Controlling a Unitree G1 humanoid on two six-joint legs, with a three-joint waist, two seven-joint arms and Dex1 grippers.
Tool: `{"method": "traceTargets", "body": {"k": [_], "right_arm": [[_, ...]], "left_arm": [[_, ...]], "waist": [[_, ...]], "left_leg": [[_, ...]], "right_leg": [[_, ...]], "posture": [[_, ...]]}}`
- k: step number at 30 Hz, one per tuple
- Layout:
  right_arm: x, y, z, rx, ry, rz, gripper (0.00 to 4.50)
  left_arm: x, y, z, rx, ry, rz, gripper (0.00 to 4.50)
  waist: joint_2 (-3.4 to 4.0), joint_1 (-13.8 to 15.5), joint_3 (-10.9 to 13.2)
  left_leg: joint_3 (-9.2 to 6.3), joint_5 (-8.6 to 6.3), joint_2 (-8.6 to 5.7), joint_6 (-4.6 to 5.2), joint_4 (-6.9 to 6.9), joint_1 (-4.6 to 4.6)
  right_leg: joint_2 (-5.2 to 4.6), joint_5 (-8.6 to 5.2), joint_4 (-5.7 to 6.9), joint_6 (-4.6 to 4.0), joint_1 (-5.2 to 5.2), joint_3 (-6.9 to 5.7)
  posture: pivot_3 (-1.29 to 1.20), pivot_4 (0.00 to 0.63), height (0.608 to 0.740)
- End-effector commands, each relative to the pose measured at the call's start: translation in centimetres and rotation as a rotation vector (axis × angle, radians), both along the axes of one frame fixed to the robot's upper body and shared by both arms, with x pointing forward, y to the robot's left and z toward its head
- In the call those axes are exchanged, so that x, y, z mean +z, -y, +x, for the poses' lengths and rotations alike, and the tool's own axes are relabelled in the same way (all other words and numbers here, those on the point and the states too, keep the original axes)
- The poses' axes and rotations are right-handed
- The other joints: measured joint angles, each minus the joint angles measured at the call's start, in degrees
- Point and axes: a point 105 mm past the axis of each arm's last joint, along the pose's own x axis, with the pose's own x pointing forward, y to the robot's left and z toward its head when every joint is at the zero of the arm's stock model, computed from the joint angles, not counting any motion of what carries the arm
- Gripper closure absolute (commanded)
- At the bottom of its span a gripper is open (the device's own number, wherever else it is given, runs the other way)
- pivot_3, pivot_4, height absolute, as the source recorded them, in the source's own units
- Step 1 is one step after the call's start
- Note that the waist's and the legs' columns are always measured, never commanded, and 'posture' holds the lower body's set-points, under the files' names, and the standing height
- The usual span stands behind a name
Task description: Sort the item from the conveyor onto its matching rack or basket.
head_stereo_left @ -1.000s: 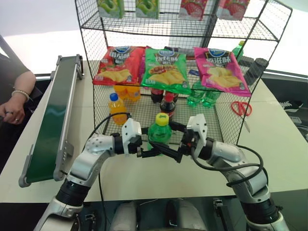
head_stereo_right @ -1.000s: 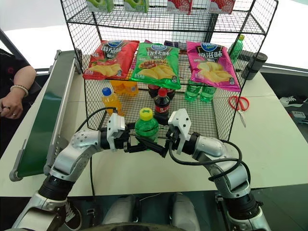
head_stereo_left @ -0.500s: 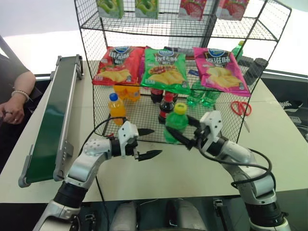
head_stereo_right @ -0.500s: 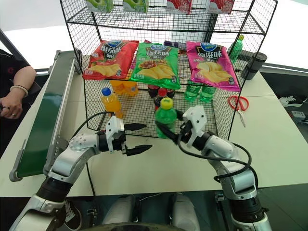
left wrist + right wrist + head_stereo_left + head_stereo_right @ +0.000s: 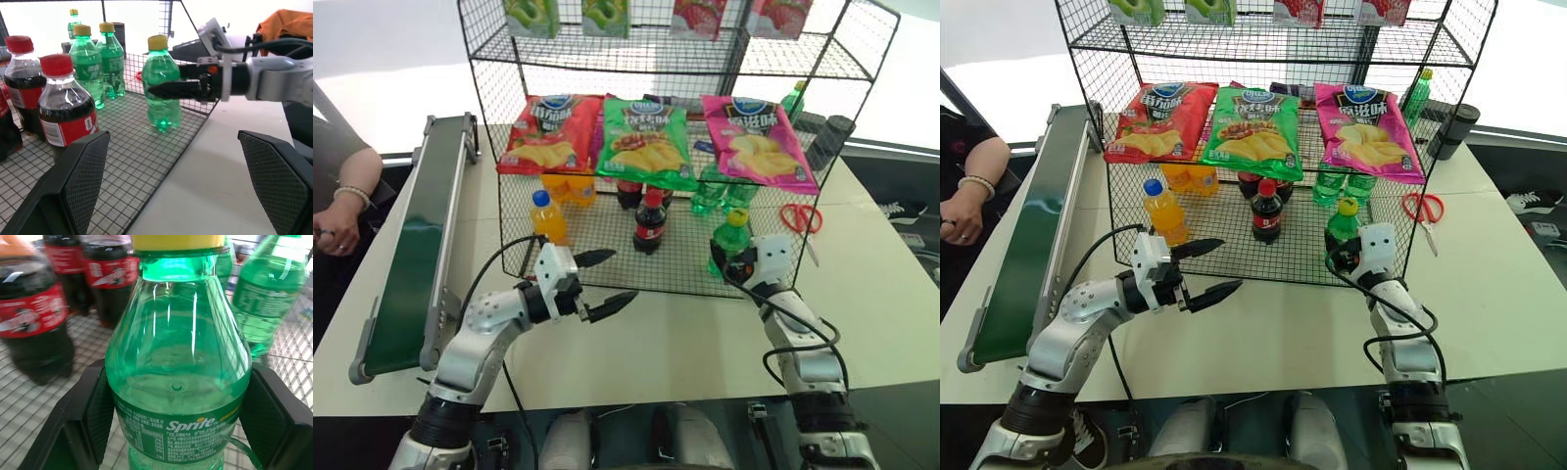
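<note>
Right tool (image 5: 736, 257) clamped on the green Sprite bottle (image 5: 728, 245), yellow cap up, bottle upright over the front right of the black wire rack's (image 5: 607, 227) bottom tier; whether its base touches the grid cannot be told. Left tool (image 5: 607, 279) spread wide and holding nothing, above the table (image 5: 656, 338) just in front of the rack. Cola bottle (image 5: 649, 221) and orange-drink bottle (image 5: 548, 215) stand on that tier; conveyor (image 5: 416, 245) lies well apart to the left
</note>
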Motion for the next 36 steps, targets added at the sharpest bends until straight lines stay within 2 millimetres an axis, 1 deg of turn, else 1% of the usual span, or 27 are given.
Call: {"method": "traceTargets", "body": {"k": [1,6,10,12,13,17,22,26,30,33,36], "right_arm": [[2.4,0.4,1.3,-0.034,0.114,0.038,1.52],[2.1,0.6,2.5,-0.051,0.113,0.060,1.52],[2.0,0.5,2.6,-0.038,0.112,0.089,1.52],[2.1,0.6,2.6,-0.038,0.116,0.085,0.46],[2.1,0.6,2.5,-0.040,0.117,0.076,0.03],[2.4,0.6,1.8,-0.031,0.131,0.013,0.03],[3.0,0.7,-0.6,0.000,0.137,-0.057,0.03],[3.7,0.8,-3.2,0.015,0.132,-0.083,0.03],[4.3,-0.3,-6.5,0.099,0.106,-0.115,0.03],[4.7,-1.0,-9.2,0.214,0.080,-0.160,0.03],[5.1,-0.5,-11.2,0.282,0.045,-0.177,0.03]], "left_arm": [[1.0,0.4,-0.7,-0.037,0.047,0.003,0.04],[1.0,0.7,-1.0,-0.045,0.049,0.006,0.04],[1.0,0.7,-1.0,-0.045,0.051,0.008,0.04],[0.9,0.7,-0.9,-0.044,0.052,0.008,0.00],[0.9,0.7,-0.9,-0.043,0.052,0.008,0.00],[0.9,0.8,-0.9,-0.046,0.054,0.009,0.00],[1.0,0.8,-0.7,-0.043,0.056,0.008,0.00],[1.0,0.4,-0.3,-0.026,0.048,0.007,0.00],[0.4,-0.7,0.8,0.024,0.021,0.047,0.00],[0.2,-1.9,1.8,0.079,0.014,0.072,0.00],[0.2,-2.9,2.2,0.105,0.011,0.081,0.00]], "waist": [[0.02,0.1,0.0],[0.04,0.4,0.0],[0.04,0.4,0.0],[0.04,0.3,0.0],[0.05,0.3,0.0],[0.06,0.4,0.0],[0.07,0.4,0.0],[0.10,0.4,0.0],[0.14,0.5,-0.1],[0.13,0.4,-0.1],[0.06,0.5,-0.1]], "left_leg": [[0.00,0.00,0.00,0.00,0.01,0.00],[0.04,0.00,-0.01,-0.01,0.00,-0.04],[0.05,0.01,-0.01,-0.02,0.01,-0.02],[0.05,0.01,-0.01,-0.02,0.00,-0.02],[0.05,0.01,-0.01,-0.02,0.00,-0.01],[0.05,0.01,0.00,-0.02,0.00,0.00],[0.05,0.01,-0.01,-0.02,0.01,-0.01],[0.03,0.01,0.00,-0.01,0.00,0.01],[0.02,0.00,0.00,-0.01,0.00,0.03],[0.00,0.00,0.00,0.00,0.00,0.03],[-0.02,-0.01,-0.02,0.02,0.01,0.04]], "right_leg": [[0.00,0.00,0.00,0.00,0.01,0.00],[-0.04,0.00,-0.04,0.00,0.01,0.00],[-0.05,0.00,-0.02,0.01,0.01,0.01],[-0.05,0.00,-0.02,0.01,0.02,0.00],[-0.05,0.00,-0.02,0.01,0.02,0.01],[-0.05,0.00,-0.01,0.01,0.02,0.01],[-0.07,0.00,-0.03,0.01,0.04,0.01],[-0.06,0.00,-0.02,0.01,0.04,0.01],[-0.04,0.00,-0.02,0.01,0.06,0.01],[-0.03,0.00,-0.02,0.01,0.07,0.01],[-0.03,-0.01,-0.04,0.02,0.09,0.00]], "posture": [[0.00,0.150,0.734],[0.00,0.150,0.734],[0.00,0.150,0.734],[0.00,0.150,0.734],[0.00,0.150,0.734],[0.00,0.150,0.734],[0.00,0.150,0.734],[0.00,0.150,0.734],[0.00,0.150,0.734],[0.00,0.150,0.734],[0.00,0.150,0.734]]}}
